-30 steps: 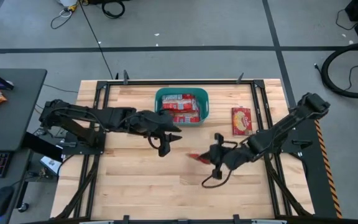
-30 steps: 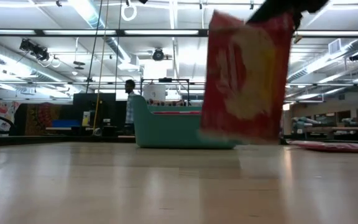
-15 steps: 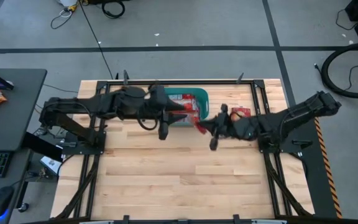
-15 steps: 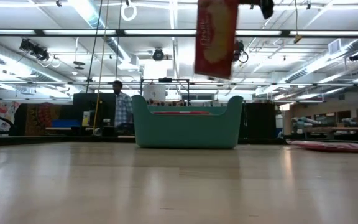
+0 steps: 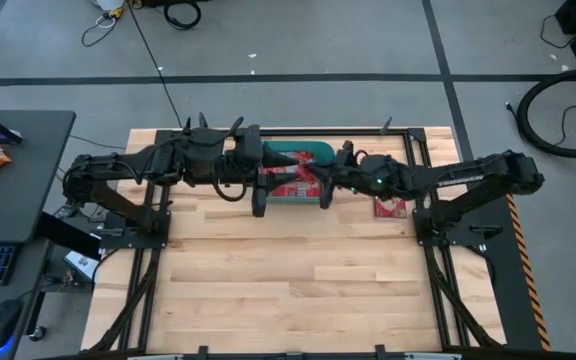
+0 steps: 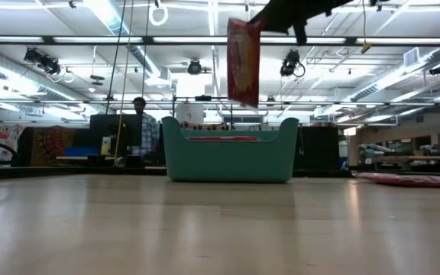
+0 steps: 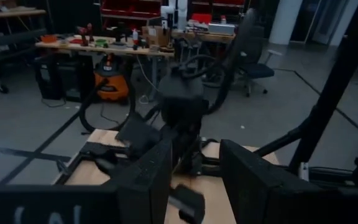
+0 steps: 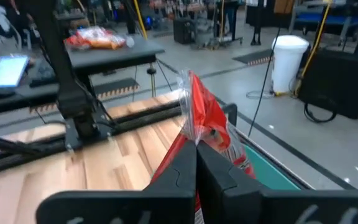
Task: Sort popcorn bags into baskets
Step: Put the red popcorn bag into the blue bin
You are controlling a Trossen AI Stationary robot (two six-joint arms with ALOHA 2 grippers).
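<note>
We hold a bag [image 6: 243, 61] pinched in the right gripper [image 8: 196, 163] above the tub [image 6: 230, 156]; next, release it. The left gripper [image 7: 194, 171] waits, apparently open.

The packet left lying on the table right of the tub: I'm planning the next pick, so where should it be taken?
The loose packet lies flat on the table, partly under the right arm, clear of the teal tub. Probably best to come straight down and pinch a short sealed edge, as the right end effector grips its hanging packet.
</note>
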